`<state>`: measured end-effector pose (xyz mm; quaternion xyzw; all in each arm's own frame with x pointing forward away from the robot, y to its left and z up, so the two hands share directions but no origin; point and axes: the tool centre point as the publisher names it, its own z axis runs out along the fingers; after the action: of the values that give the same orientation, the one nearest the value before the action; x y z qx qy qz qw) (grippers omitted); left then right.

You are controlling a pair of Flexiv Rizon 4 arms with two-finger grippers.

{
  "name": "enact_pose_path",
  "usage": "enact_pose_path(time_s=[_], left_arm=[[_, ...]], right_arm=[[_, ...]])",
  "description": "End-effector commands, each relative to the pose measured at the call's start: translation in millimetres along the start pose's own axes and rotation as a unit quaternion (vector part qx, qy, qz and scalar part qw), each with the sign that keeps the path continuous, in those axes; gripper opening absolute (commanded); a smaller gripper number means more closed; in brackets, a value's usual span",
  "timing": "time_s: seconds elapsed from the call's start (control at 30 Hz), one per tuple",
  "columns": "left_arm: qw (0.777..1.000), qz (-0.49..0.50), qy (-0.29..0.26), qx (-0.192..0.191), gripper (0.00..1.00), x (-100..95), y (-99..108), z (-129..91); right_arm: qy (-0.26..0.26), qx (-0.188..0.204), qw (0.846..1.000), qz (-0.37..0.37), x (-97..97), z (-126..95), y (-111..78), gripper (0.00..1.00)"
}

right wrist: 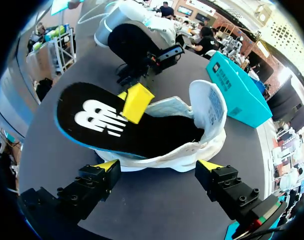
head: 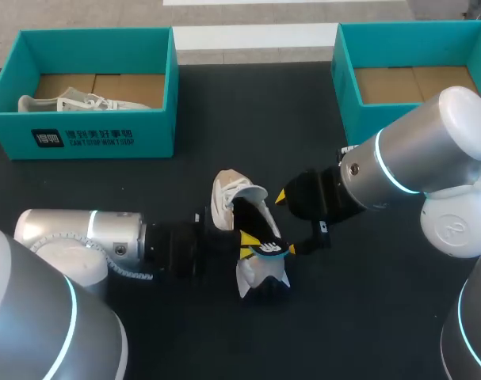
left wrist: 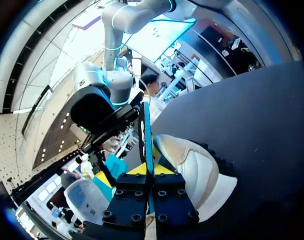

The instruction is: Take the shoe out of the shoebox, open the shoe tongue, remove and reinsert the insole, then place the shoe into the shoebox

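Two grippers at shoe (head: 226,198), which lies on table (head: 367,317). My left gripper (left wrist: 153,169) pinches insole (right wrist: 91,120) edge; insole half out of shoe. My right gripper (right wrist: 158,166) spread beside shoe, not clamping. Risk, I judge: unpinned shoe drags with insole, or insole buckles.

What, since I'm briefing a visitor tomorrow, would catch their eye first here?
The white shoe mid-table, its black insole sticking half out, pinched by the left gripper. The right gripper hangs open beside it. At the back left, a teal box holds a second white shoe.
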<state>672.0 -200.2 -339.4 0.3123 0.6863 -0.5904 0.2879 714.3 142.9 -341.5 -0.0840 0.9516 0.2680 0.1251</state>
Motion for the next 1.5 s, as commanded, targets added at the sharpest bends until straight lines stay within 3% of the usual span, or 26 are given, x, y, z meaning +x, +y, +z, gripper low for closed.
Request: enact_pose_path(time_s=[0.03,0.33,0.37,0.4,0.57,0.73,0.8,1.03,1.3,1.33,1.37,1.5], left_arm=[[1.000,-0.001,0.007,-0.007,0.00,-3.5,10,0],[1.000,-0.002,0.002,-0.018,0.00,-10.0,16,-8],[1.000,0.000,0.001,-0.013,0.34,-11.1,11,-7],[1.000,0.001,0.001,-0.007,0.42,-11.6,9,-7],[1.000,0.011,0.003,0.018,0.28,-16.5,-9,0],[0.999,0.009,0.009,0.029,0.16,-13.8,-14,8],[0.999,0.004,0.016,0.029,0.00,-9.7,-11,11],[0.999,-0.006,0.033,0.009,0.00,2.8,7,10],[0.999,-0.009,0.031,-0.013,0.00,0.3,21,0],[0.999,-0.008,0.029,-0.011,0.11,-0.3,18,1],[1.000,-0.007,0.026,-0.008,0.37,-1.2,16,1],[1.000,-0.001,0.018,0.012,0.44,-6.3,4,3]], right_arm=[[-0.001,0.000,1.000,0.000,0.8,0,0.0,1.00],[-0.001,0.000,1.000,0.000,0.8,0,0.0,1.00],[-0.001,0.000,1.000,0.000,0.8,0,0.0,1.00],[-0.001,0.000,1.000,0.000,0.8,0,0.0,1.00],[-0.001,0.000,1.000,0.000,0.8,0,0.0,1.00],[-0.001,0.000,1.000,0.000,0.8,0,0.0,1.00],[-0.001,0.000,1.000,0.000,0.8,0,0.0,1.00],[-0.001,0.000,1.000,0.000,0.8,0,0.0,1.00],[-0.001,0.000,1.000,0.000,0.8,0,0.0,1.00],[-0.001,0.000,1.000,0.000,0.8,0,0.0,1.00],[-0.001,0.000,1.000,0.000,0.8,0,0.0,1.00],[-0.001,0.000,1.000,0.000,0.8,0,0.0,1.00]])
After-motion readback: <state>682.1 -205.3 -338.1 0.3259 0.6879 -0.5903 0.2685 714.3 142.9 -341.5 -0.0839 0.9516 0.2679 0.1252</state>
